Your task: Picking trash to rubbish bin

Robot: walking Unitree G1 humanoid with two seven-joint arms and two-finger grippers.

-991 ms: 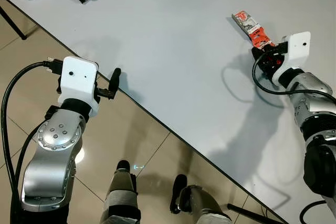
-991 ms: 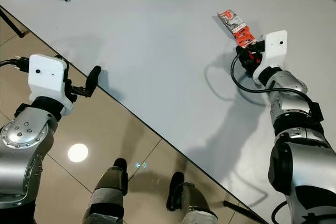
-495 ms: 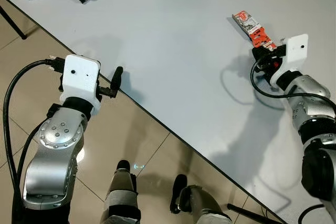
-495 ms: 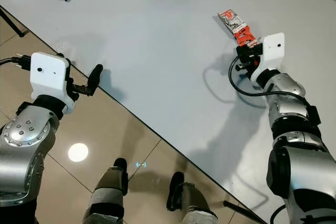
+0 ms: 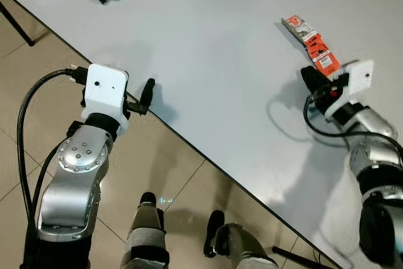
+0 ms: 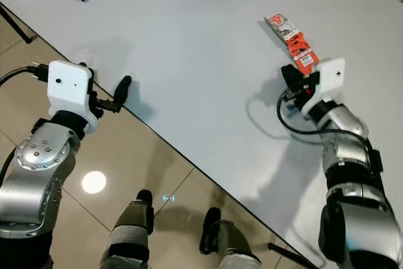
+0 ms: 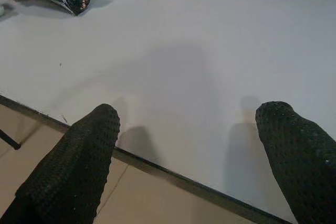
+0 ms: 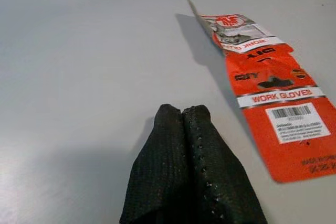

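Orange "WORK GLOVES" wrapper (image 8: 268, 85) lies flat on the white table (image 5: 208, 42); the right gripper (image 8: 188, 124) has drawn back from it and now sits just beside it, fingers pressed together, empty. The left gripper (image 7: 189, 129) has edged nearer the table's edge, fingers spread wide, holding nothing.
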